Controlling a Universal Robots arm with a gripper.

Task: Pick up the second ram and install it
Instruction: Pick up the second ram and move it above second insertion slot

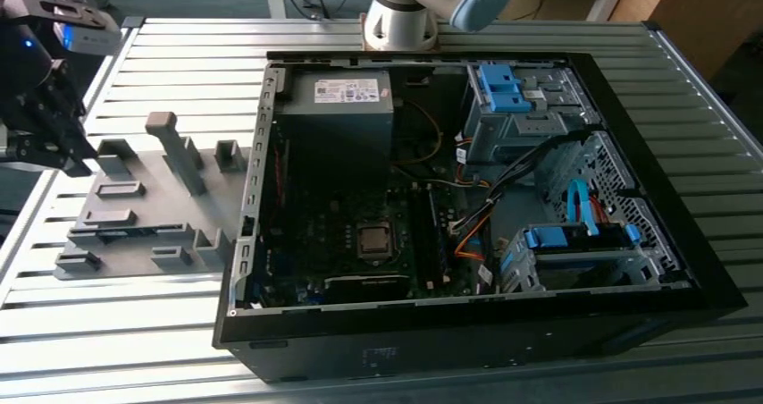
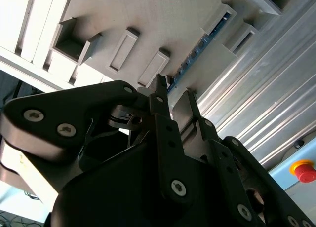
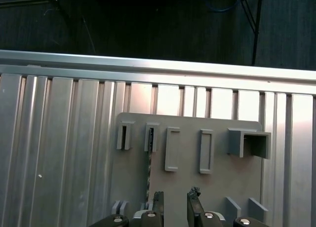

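The second ram (image 2: 200, 47) is a thin blue board standing on edge in slots of the grey holder plate (image 1: 149, 203). In the exterior view the ram (image 1: 129, 233) lies near the plate's front. My black gripper (image 1: 60, 149) hangs over the plate's side at the exterior view's left. In both wrist views it is open, with nothing between its fingers. In the first wrist view the ram (image 3: 148, 168) runs up to just beside one fingertip (image 3: 158, 200), outside the gap of the gripper (image 3: 175, 201). In the second wrist view the gripper (image 2: 174, 96) sits above the ram's near end.
An open black computer case (image 1: 477, 198) lies on the slatted metal table (image 1: 179, 73) at the exterior view's right of the plate, with motherboard, cables and blue drive latches inside. Grey blocks (image 1: 179, 149) stand up from the plate. The arm's base (image 1: 399, 20) is behind the case.
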